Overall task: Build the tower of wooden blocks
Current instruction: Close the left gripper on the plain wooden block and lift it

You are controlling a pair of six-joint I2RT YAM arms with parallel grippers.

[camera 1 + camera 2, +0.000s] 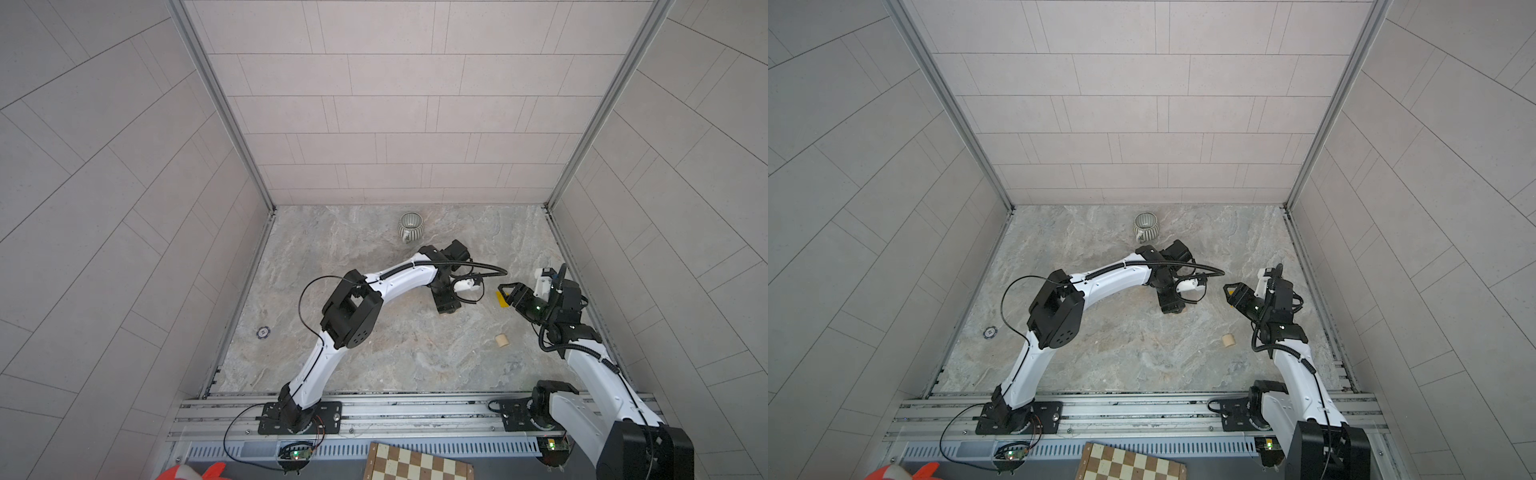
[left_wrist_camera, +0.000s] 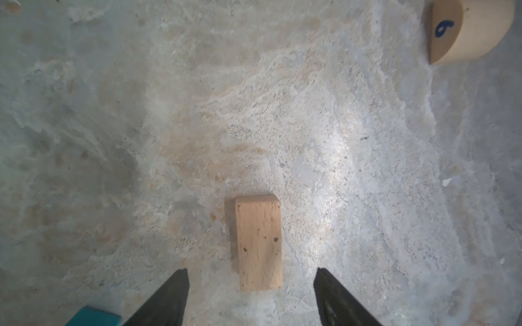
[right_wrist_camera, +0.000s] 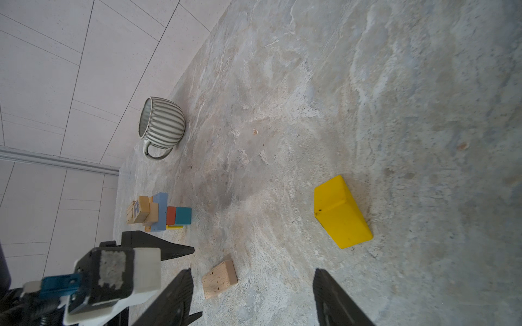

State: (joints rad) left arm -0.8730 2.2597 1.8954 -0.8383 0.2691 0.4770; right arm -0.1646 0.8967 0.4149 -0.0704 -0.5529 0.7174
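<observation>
1. Your left claw (image 2: pixel 251 270) hung open over the plain brick (image 2: pixel 259 242), one finger along each long side, touching neither. The brick lay flat near the middle of the desk (image 1: pixel 374 357).
2. Only the brick's near end sat between the tips, so you probably needed to reach further along it before closing, to grip at mid-length.
3. The wood block tower (image 3: pixel 158 211) stood just beside that claw, on the side toward the mug (image 3: pixel 162 127) by the far edge. A straight lift before any swing looked safest, since a sideways sweep risked toppling it.
4. Your right claw (image 3: pixel 252 270) was open and empty, near the yellow block (image 3: pixel 341 211) toward the right edge. Holding it there left room.
</observation>
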